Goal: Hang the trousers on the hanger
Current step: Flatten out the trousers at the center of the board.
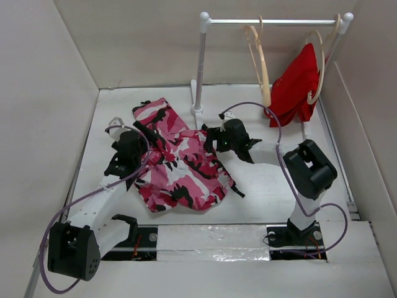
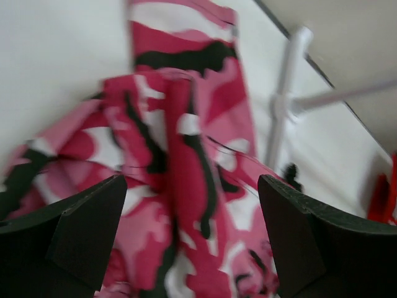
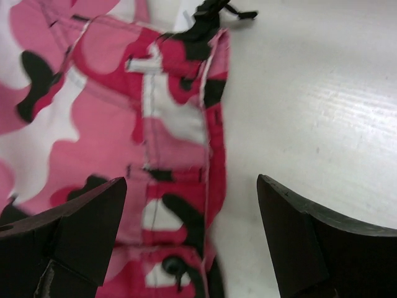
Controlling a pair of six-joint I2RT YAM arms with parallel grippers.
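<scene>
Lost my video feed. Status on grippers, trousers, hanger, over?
Both open: left gripper above the trousers, right gripper at their edge. Cloth crumpled on table, unheld. Bare hanger on rail; rack post stands between.

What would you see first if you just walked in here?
The bright pink camouflage trousers lie crumpled on the white table. The left gripper and right gripper hang open over them. At the back right, a red garment hangs on the rack beside an empty hanger.
</scene>
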